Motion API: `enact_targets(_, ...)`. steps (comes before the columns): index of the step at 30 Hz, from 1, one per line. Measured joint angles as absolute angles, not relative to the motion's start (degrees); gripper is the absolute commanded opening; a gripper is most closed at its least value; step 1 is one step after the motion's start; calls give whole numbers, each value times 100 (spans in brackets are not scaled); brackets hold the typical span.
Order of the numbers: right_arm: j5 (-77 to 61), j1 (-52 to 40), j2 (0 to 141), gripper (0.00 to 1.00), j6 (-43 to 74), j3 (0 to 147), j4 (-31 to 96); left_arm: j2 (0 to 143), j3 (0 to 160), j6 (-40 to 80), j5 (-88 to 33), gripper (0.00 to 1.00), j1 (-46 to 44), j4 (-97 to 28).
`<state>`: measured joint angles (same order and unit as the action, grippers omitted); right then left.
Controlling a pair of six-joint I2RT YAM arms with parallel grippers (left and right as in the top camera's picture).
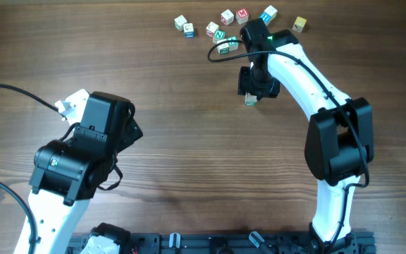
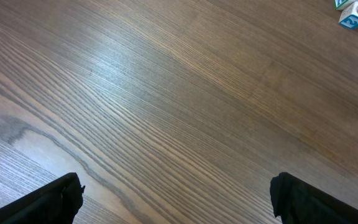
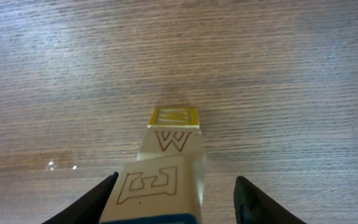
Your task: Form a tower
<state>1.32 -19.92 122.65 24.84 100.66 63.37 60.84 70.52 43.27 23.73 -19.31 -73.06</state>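
The tower of pale wooden letter cubes (image 3: pixel 173 144) stands free between the right gripper's (image 3: pixel 176 180) parted jaws, while the left gripper (image 2: pixel 176 190) gapes empty and loose cubes (image 1: pixel 227 17) wait.

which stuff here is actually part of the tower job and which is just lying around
In the job:
- tower
- right gripper, open, a finger on either side of the tower

Just lying about:
- loose cubes, scattered at the far edge
- left gripper, open, idle

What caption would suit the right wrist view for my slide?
Right pincer open around the tower of letter cubes on the wooden table.
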Motion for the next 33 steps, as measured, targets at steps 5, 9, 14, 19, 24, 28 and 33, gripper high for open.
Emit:
enact_targets(5, 200, -1992, 12265, 59, 2484, 10062, 6106, 6084, 7052, 4327, 2370, 100, -1931, -7306)
enact_targets(9, 202, -1992, 12267, 55, 2484, 10062, 6095, 6084, 7052, 4327, 2373, 100, -1931, -7306)
enact_targets(14, 202, -1992, 12269, 49, 2528, 9826, 5931, 6084, 7052, 4327, 2370, 100, -1931, -7303)
enact_targets(19, 202, -1992, 12269, 43, 2545, 9804, 5822, 6084, 7052, 4327, 2373, 100, -1931, -7303)
enact_targets(24, 204, -1992, 12269, 42, 2547, 9804, 5798, 6084, 7052, 4327, 2370, 100, -1931, -7306)
enact_targets(28, 202, -1992, 12269, 40, 2547, 9804, 5769, 6084, 7052, 4327, 2373, 100, -1931, -7306)
enact_targets(33, 204, -1992, 12269, 37, 2547, 9804, 5708, 6084, 7052, 4327, 2370, 100, -1931, -7306)
